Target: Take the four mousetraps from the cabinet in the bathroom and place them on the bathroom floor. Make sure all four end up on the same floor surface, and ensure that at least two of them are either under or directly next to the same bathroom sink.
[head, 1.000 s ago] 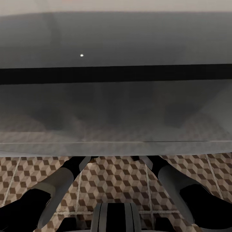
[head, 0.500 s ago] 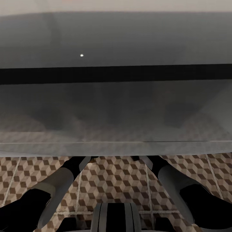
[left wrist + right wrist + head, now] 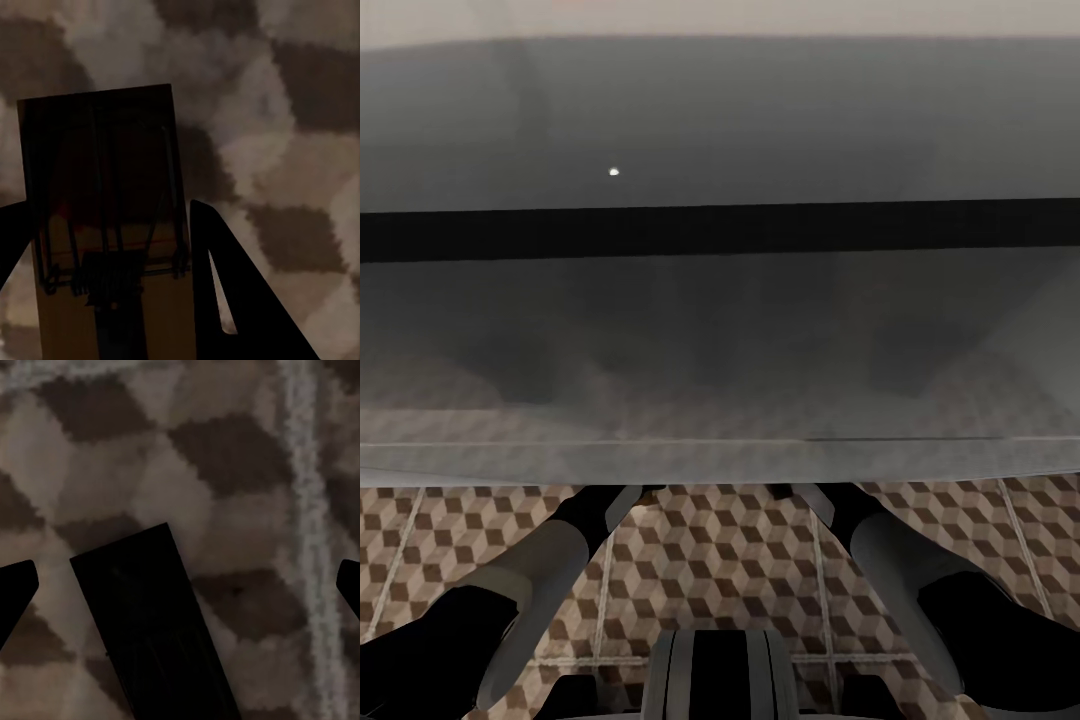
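In the left wrist view a tan mousetrap (image 3: 105, 150) with dark wire and a red mark sits tightly between the two dark fingers of my left gripper (image 3: 109, 206), just above the cube-patterned bathroom floor (image 3: 300, 112). In the right wrist view my right gripper (image 3: 187, 570) is open, its fingertips far apart at the picture's edges. A second mousetrap (image 3: 150, 622), dark in shadow, lies flat on the floor tiles (image 3: 225, 450) between them. In the head view both forearms reach under a broad grey-white body (image 3: 720, 350), apparently the sink's vanity, which hides both grippers.
The grey-white body spans the full width of the head view, with a dark horizontal band (image 3: 720, 228) across it. Patterned floor tiles (image 3: 710, 560) show below its front edge, between my two arms. A pale grout line (image 3: 304, 510) runs beside the shadowed trap.
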